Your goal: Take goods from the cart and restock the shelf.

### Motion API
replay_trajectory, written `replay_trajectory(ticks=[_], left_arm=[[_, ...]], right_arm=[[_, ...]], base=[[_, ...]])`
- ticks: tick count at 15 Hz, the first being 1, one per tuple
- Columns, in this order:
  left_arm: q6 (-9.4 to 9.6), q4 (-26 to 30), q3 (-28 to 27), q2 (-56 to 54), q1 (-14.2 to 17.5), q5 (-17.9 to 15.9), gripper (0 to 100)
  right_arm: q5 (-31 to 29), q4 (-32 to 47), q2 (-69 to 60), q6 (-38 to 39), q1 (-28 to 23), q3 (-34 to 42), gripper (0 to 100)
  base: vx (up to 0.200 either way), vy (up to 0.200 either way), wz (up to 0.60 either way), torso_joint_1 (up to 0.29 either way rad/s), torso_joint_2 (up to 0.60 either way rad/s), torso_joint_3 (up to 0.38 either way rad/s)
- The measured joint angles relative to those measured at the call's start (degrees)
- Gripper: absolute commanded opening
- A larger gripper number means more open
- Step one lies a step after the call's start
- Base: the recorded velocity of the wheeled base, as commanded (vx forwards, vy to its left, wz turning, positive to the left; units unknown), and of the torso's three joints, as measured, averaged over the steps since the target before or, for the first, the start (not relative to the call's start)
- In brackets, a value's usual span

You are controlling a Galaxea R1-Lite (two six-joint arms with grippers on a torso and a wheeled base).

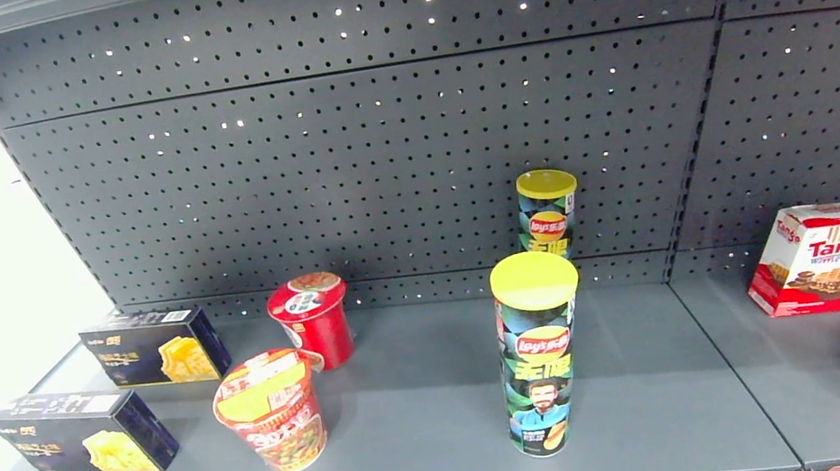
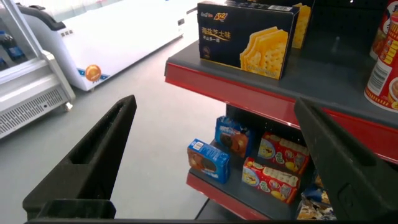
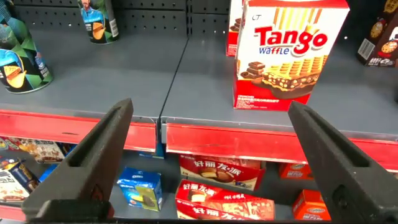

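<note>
Currently, stock on the shelf (image 1: pixel 431 411), left to right. Left gripper (image 2: pixel 214 109): fingers spread wide, nothing held, hanging just off the shelf's left front corner. Cracker boxes (image 1: pixel 85 436): two, dark, one behind the other at the left end. Cup noodles (image 1: pixel 272 410): two, upright, the nearer one tilted slightly. Crisp cans (image 1: pixel 539 351): two, upright, one near the front edge and one against the back panel. Wafer boxes (image 1: pixel 818 257): two, in the right bay. Right gripper (image 3: pixel 210 109): equally wide and empty, low before the front wafer box. Step in hand, as judged: fetching the next item from the cart. Recommended handling: grasp it mid-body, bring it in above the red lip, and set it upright in its matching column, keeping well apart from the easily toppled cans.
</note>
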State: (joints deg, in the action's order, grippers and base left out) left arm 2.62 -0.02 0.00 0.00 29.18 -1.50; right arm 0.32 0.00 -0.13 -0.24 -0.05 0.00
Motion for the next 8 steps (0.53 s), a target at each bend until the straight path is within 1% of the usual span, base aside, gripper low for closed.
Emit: replay_trajectory(ticks=[1, 2, 3, 5, 6, 7, 8], left_arm=[[2.02, -0.09, 0.0, 0.02, -0.85, -0.11, 100], [3.51, -0.24, 0.0, 0.4, -2.71, -0.11, 100], [4.55, -0.35, 0.0, 1.29, -5.62, -0.22, 100], [5.85, -0.73, 0.0, 4.1, -12.76, -1.29, 100], [6.07, -1.85, -0.11, 5.92, -16.51, -1.91, 100], [5.61, -4.24, -1.56, 7.85, -19.16, -2.06, 100], [4.41, -5.99, -3.52, 10.41, -21.55, -1.61, 100]], right_arm=[[0.0, 0.0, 0.0, 0.0, 0.0, 0.0, 100], [0.0, 0.0, 0.0, 0.02, 0.0, 0.0, 100], [0.0, 0.0, 0.0, 0.0, 0.0, 0.0, 100], [0.0, 0.0, 0.0, 0.0, 0.05, 0.0, 100], [0.01, 0.0, 0.0, 0.02, 0.02, 0.0, 100], [0.0, 0.0, 0.0, 0.02, -0.02, 0.0, 100], [0.01, 0.0, 0.0, 0.0, -0.02, 0.0, 100]], base=[[0.0, 0.0, 0.0, 0.0, 0.0, 0.0], [0.0, 0.0, 0.0, 0.0, 0.0, 0.0], [0.0, 0.0, 0.0, 0.0, 0.0, 0.0], [0.0, 0.0, 0.0, 0.0, 0.0, 0.0], [0.0, 0.0, 0.0, 0.0, 0.0, 0.0], [0.0, 0.0, 0.0, 0.0, 0.0, 0.0], [0.0, 0.0, 0.0, 0.0, 0.0, 0.0]])
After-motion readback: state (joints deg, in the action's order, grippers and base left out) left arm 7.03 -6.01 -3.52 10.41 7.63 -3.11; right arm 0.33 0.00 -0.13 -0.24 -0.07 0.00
